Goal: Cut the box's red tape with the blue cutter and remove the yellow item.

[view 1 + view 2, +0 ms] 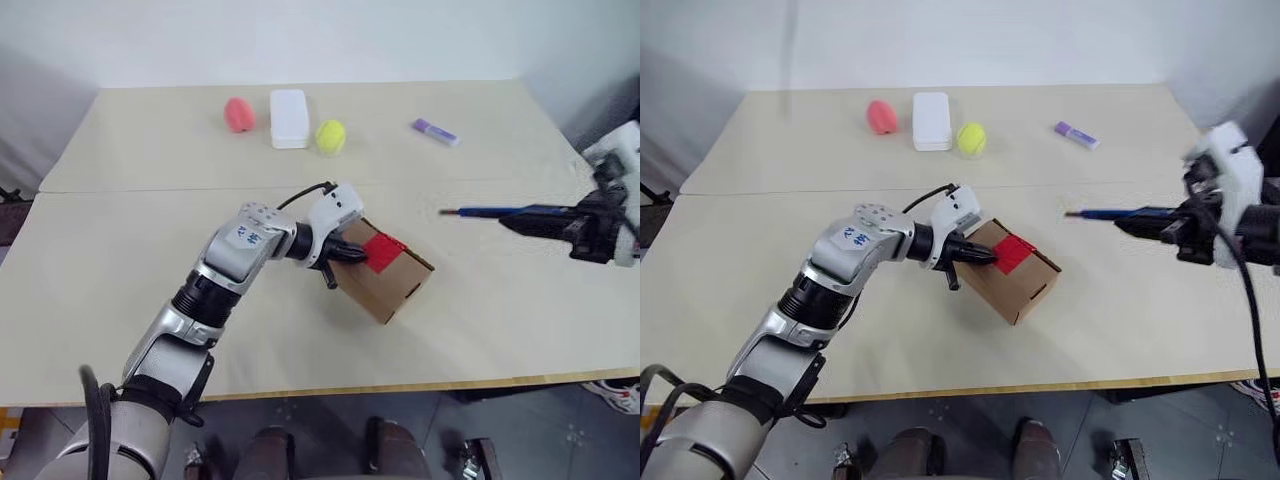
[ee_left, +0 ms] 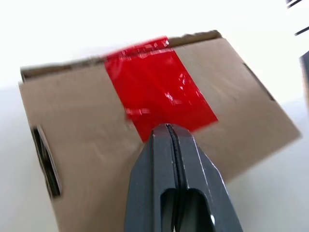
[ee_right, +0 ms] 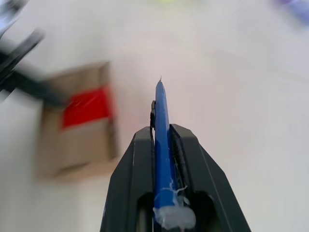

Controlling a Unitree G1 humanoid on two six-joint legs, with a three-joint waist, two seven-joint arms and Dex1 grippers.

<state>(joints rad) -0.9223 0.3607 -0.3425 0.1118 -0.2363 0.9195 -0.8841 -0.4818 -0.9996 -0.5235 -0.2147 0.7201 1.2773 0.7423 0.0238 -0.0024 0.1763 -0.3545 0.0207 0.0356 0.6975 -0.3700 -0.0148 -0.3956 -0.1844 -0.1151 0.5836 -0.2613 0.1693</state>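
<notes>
On the bench, near its front edge: the box (image 1: 385,272) is shut, red tape (image 1: 383,252) slit along the flap seam, so the cut is made.
No yellow item to see, presumably inside; opening the flaps and pulling it out both look left to do. Left gripper (image 1: 352,253) has its jaws pressed fully together, empty, tips at the near edge of the tape on the box top; reads as steadying the box, though actual contact is hard to confirm. Right gripper (image 1: 1168,229) is well off to the box's right, jaws clamped on the blue cutter (image 1: 1118,213), tip aimed toward the box but clear of it. Other objects sit along the far side.
</notes>
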